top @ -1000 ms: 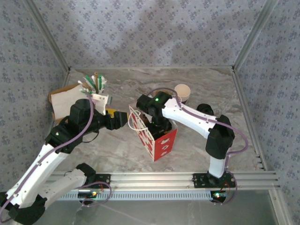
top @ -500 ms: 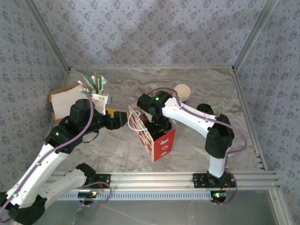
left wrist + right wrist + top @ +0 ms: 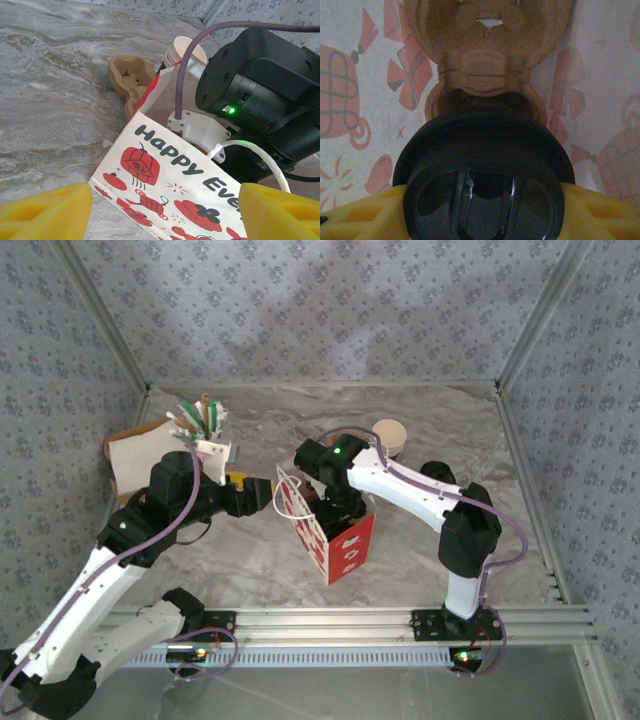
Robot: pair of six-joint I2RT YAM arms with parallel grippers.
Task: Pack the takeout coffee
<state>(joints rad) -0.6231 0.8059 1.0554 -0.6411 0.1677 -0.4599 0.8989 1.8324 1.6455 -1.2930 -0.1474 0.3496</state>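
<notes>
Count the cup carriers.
2. One carrier lies on the table behind the bag, beside the tan cup. The other carrier sits inside the bag, beyond the black cup. More may be hidden.

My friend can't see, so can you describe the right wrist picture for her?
The right tool grips a black lidded cup inside a paper bag printed in red. A brown cardboard carrier lies just beyond the cup.
</notes>
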